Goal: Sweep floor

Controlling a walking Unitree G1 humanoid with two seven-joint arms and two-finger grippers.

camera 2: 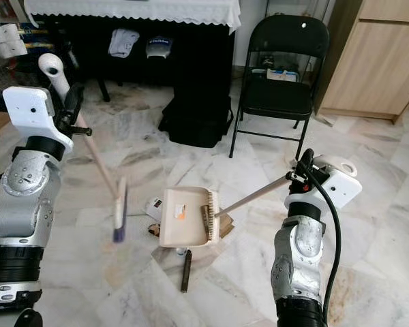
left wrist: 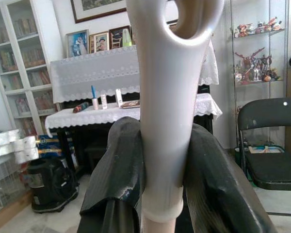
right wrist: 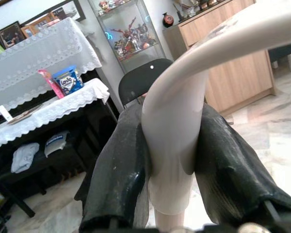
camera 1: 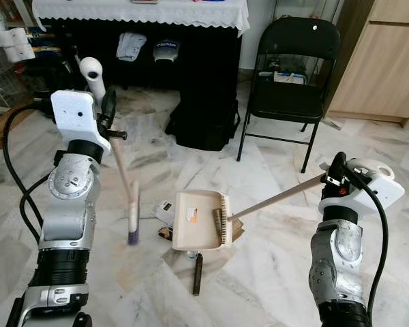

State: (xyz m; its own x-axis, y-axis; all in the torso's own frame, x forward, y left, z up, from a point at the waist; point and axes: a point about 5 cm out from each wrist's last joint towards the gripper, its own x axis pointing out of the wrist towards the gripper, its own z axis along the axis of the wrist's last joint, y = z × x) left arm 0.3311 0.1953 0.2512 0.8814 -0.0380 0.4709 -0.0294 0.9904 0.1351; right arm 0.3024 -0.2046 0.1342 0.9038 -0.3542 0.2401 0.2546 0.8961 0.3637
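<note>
My left gripper (camera 1: 110, 113) is shut on the white grip of a broom (camera 1: 93, 73), and its black fingers (left wrist: 117, 165) clamp the handle from both sides. The broom slants down to its blurred bristle head (camera 1: 132, 222), just left of the beige dustpan (camera 1: 199, 219). The dustpan lies flat on the marble floor, and its long handle (camera 1: 276, 199) rises rightwards to my right gripper (camera 1: 337, 174), which is shut on the handle's curved end (right wrist: 170, 121). Brown scraps (camera 1: 236, 231), a white scrap (camera 1: 165, 210) and a dark stick (camera 1: 197, 271) lie around the pan.
A black folding chair (camera 1: 293, 75) stands behind the dustpan to the right, and a black bag (camera 1: 203, 122) sits on the floor behind it. A lace-covered table (camera 1: 143, 11) runs along the back. A wooden cabinet (camera 1: 388, 61) is at far right.
</note>
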